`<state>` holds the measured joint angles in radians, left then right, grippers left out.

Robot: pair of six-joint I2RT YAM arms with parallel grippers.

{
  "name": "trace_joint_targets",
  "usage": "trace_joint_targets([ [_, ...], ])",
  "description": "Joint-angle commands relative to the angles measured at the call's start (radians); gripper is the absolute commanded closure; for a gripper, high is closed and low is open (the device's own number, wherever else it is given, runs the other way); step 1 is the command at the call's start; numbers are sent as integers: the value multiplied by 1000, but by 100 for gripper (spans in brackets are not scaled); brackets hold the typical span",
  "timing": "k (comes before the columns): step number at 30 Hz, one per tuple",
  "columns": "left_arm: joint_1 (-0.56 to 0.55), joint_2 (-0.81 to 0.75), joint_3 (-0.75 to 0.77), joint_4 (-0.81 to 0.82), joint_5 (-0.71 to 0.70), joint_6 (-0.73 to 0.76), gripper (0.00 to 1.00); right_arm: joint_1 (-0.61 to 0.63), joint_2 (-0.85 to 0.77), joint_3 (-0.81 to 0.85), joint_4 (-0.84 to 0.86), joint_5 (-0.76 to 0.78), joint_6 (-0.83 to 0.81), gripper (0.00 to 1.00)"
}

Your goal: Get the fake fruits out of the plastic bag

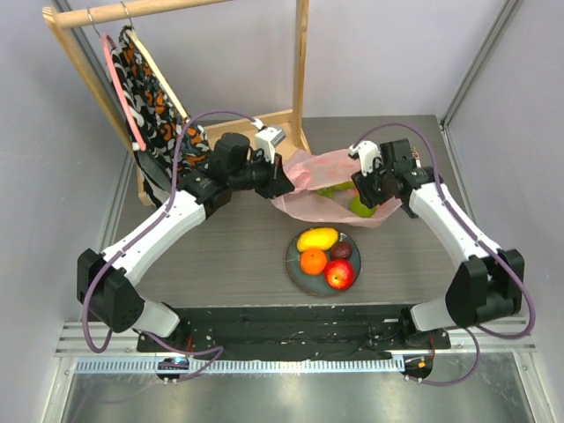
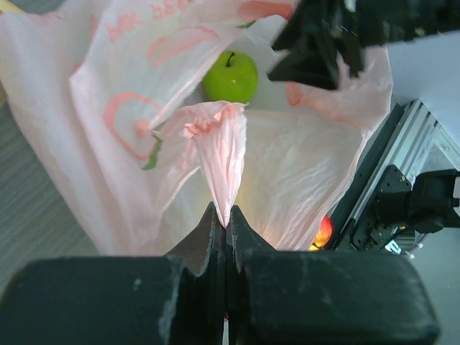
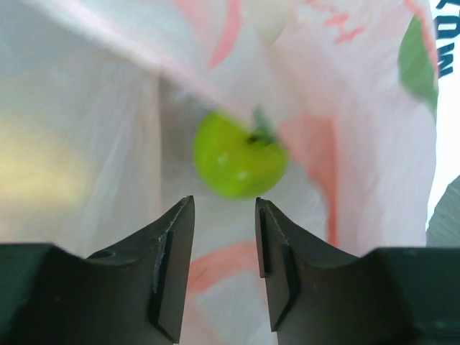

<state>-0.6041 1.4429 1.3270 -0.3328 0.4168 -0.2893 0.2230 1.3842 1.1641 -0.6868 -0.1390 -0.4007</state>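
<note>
While the left jaws are clamped together on a pinched fold of the pink plastic bag (image 1: 302, 203), which lies on the bench (image 1: 220, 251) just behind the plate (image 1: 300, 280), the right jaws stand apart at the bag's mouth, facing a green apple (image 3: 241, 154) inside and gripping nothing. Mango (image 1: 317, 238), orange (image 1: 313, 261), purple fruit (image 1: 341, 249) and red apple (image 1: 339, 274) rest on the plate.

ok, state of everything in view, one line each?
left gripper: shut on plastic bag edge
right gripper: open, empty, aimed at green apple
plastic bag: mouth held open
green apple: inside bag
plate: holds mango, orange, purple fruit, red apple
cloth: hanging on rack
</note>
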Motion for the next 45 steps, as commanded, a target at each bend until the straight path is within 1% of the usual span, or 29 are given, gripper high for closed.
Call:
trace_joint_targets([
  [1,-36,-4,-12,54,28,-17,100,3,105,69,115,32,-1,52],
  [3,-39,-6,-17,55,24,-10,100,3,131,88,122,35,3,48],
  [4,-39,-9,-20,54,19,-5,100,1,140,89,128,39,13,43],
  [6,-39,-9,-26,54,19,4,100,1,173,97,158,62,57,36],
  [7,-39,-9,-29,54,19,6,100,1,180,97,170,68,69,26],
  [9,-39,-9,-37,55,20,7,100,1,208,98,181,72,89,21],
  [11,-39,-10,-45,58,19,7,100,1,229,103,205,67,94,18],
  [13,-39,-9,-51,58,17,10,100,1,249,115,216,15,70,16],
  [14,-39,-6,-55,58,17,10,100,1,259,132,217,-11,53,10],
  [15,-39,-7,-57,58,17,9,100,1,291,141,219,-45,36,10],
  [17,-39,0,-52,57,25,16,100,3,326,176,230,-59,-4,6],
  [21,-39,26,-6,44,28,41,100,1,401,250,243,-114,-98,4],
  [24,-39,53,29,32,23,50,100,3,475,305,282,-122,-142,3],
  [27,-39,74,54,29,23,52,100,1,541,388,265,-111,-165,3],
  [31,-39,94,70,20,24,58,100,3,636,479,250,-149,-175,2],
  [35,-39,105,81,14,20,64,100,1,719,571,187,-223,-153,0],
  [37,-39,108,86,12,17,67,100,3,752,639,129,-226,-141,0],
  [40,-39,109,94,11,16,67,100,1,789,684,89,-218,-141,10],
  [41,-39,109,97,9,16,67,100,1,780,683,89,-214,-142,17],
  [43,-39,109,97,11,14,68,100,-1,760,671,89,-212,-138,25],
  [44,-39,109,100,11,14,67,100,1,745,663,87,-214,-136,34],
  [45,-39,109,100,12,14,68,100,1,702,652,92,-218,-133,37],
])
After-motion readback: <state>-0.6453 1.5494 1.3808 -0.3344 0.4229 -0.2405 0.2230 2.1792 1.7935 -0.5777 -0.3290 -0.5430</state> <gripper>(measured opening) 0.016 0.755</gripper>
